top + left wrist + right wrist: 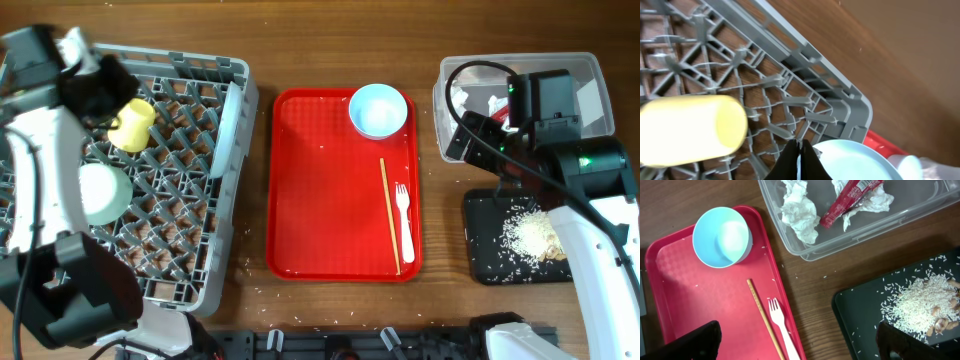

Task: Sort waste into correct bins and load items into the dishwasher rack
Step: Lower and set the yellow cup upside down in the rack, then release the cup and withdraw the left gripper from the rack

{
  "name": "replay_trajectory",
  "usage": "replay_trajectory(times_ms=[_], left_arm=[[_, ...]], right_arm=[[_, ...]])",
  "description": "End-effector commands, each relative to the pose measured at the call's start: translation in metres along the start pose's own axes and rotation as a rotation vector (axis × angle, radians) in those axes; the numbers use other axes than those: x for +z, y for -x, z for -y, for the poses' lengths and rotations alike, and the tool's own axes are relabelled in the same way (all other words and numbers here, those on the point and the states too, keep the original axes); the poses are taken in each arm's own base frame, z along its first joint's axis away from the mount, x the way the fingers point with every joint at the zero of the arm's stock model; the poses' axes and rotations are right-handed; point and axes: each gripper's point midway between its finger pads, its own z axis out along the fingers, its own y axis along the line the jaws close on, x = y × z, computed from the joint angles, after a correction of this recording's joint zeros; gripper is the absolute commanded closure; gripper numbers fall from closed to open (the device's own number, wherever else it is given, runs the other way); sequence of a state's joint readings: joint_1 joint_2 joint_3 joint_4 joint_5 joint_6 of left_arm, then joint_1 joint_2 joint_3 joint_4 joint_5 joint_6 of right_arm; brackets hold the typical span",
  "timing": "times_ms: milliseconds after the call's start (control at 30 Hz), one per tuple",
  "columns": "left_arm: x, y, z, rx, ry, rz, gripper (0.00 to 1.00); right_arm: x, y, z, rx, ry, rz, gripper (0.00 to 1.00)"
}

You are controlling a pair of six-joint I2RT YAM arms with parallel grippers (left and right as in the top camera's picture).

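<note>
Two pincers show: the left pincer [800, 157] has its tips pressed together over the rack [190, 62] at the worktop's left edge, beside the yellow cup [133, 125]. The right pincer [802, 342] gapes wide between the red tray [320, 200] and the clear tub [592, 95] in the far right corner.

Your left arm [40, 170] runs up the left side from its base near you. The white link ends in a black wrist that bends inward at the far end. The left gripper [800, 150] points down and away, its 2 black fingers pressed tip to tip (only a thin pale seam shows between them). Your right arm [600, 230] rises along the right side, a small green light glowing at its joint, and the wrist folds back toward the middle. The right gripper [799, 340] is spread wide, with 1 finger [695, 342] at each lower corner of its wrist view.
</note>
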State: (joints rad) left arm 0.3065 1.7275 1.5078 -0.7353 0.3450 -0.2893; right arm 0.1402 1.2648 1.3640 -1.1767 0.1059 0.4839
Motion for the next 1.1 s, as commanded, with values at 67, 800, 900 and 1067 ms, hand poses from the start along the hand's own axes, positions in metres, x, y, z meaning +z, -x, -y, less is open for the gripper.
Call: replay_trajectory(times_ms=[67, 800, 900, 1067], left_arm=[[0.025, -0.004, -0.024, 0.093, 0.274, 0.035, 0.96], [0.045, -0.024, -0.068, 0.083, 0.413, -0.072, 0.96], [0.04, -0.021, -0.08, 0.047, 0.429, -0.07, 0.96], [0.023, -0.015, -0.109, -0.129, 0.469, -0.039, 0.96]], right_arm=[[-0.002, 0.003, 0.002, -0.01, -0.007, 0.016, 0.0], [-0.002, 0.003, 0.002, -0.01, -0.007, 0.016, 0.0], [-0.002, 0.003, 0.002, -0.01, -0.007, 0.016, 0.0], [-0.002, 0.003, 0.002, -0.01, -0.007, 0.016, 0.0]])
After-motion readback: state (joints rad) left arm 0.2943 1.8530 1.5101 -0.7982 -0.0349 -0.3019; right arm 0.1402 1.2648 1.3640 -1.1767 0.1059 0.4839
